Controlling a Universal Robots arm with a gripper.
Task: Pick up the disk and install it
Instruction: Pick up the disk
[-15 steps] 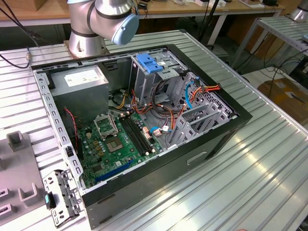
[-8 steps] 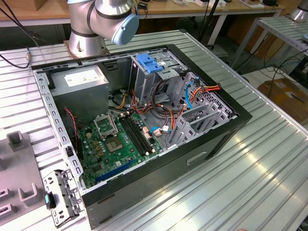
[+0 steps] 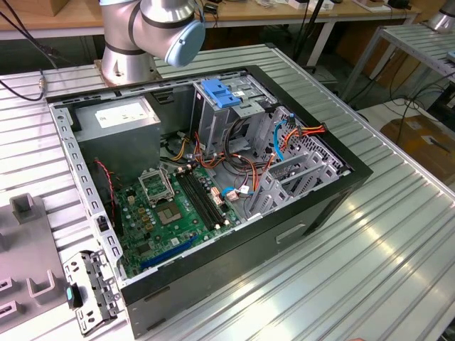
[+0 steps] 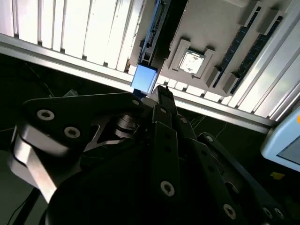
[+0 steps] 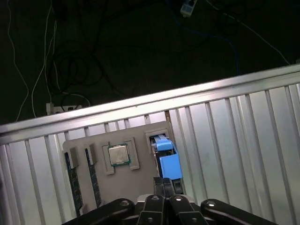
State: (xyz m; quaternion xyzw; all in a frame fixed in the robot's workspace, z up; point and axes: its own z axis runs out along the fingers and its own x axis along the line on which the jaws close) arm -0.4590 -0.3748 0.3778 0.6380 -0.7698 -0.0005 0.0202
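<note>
The disk [image 5: 168,161], dark with bright blue carrier rails, stands on edge in a slot of a grey fixture tray [image 5: 140,136]. In the first wrist view my gripper [image 5: 168,183] hovers just short of the disk's blue end, apart from it. Its black fingers are pressed together with nothing between them. The second wrist view has the same blue end of the disk [image 4: 144,78] just beyond the gripper's tips [image 4: 161,91]. In the exterior view the open computer case [image 3: 341,192] lies on the ribbed metal table, with the arm's base [image 3: 128,50] behind it.
The fixture tray also holds a processor chip [image 5: 118,154] and memory sticks [image 5: 70,173]. The table's edge [image 5: 140,105] runs close behind the tray, with cables on the dark floor beyond. Inside the case a tall grey cage carries a blue latch [image 3: 219,92]. A metal bracket [image 3: 89,291] lies beside the case.
</note>
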